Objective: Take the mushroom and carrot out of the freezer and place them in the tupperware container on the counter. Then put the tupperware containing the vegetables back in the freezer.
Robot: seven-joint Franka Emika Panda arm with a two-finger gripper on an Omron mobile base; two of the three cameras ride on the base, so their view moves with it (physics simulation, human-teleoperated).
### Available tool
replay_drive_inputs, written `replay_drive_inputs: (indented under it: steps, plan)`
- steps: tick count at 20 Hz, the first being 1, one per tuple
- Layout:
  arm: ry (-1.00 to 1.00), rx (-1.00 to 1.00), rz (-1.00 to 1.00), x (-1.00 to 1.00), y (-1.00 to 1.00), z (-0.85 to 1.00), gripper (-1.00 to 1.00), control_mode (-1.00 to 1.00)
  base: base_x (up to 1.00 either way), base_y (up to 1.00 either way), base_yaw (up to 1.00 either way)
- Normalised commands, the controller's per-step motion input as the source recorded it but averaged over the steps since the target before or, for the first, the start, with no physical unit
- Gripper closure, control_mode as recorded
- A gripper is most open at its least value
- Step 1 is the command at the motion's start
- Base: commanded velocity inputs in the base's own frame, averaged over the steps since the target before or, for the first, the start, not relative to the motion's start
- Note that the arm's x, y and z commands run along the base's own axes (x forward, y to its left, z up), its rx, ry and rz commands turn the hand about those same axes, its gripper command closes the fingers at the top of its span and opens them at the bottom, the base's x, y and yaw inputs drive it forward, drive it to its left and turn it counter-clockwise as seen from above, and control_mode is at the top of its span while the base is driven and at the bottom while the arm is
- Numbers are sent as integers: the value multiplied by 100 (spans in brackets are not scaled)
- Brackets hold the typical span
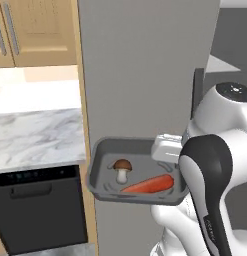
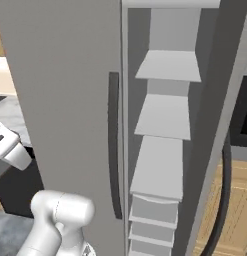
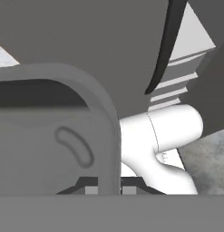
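The dark grey tupperware container (image 1: pixel 145 152) hangs in the air in front of the flat grey freezer (image 1: pixel 145 65). Inside it a brown-capped mushroom (image 1: pixel 122 169) stands beside the orange carrot (image 1: pixel 147 185), which lies along the near wall. My gripper (image 1: pixel 169 159) is shut on the tub's right rim. In the hand view the rim (image 3: pixel 111 136) runs down between my gripper's (image 3: pixel 109 190) two fingertips. From the right base view the freezer's dark curved handle (image 2: pixel 114 145) shows, with pale inner shelves (image 2: pixel 162 165) exposed to its right.
The white marble counter (image 1: pixel 40 135) lies to the left of the tub, over a black dishwasher (image 1: pixel 40 210). Light wood wall cabinets (image 1: pixel 35 30) hang above it. A door edge with a dark handle (image 2: pixel 224 200) stands at the right of the shelves.
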Motion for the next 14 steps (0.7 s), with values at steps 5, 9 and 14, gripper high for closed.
replay_drive_inputs:
  steps: [5, 9, 14]
  plan:
    - [0, 0, 0, 0, 0, 0, 100, 100, 16, -65, -3]
    - [0, 0, 0, 0, 0, 0, 100, 100, 27, -55, 0]
    - [0, 0, 0, 0, 0, 0, 100, 100, 47, -36, 2]
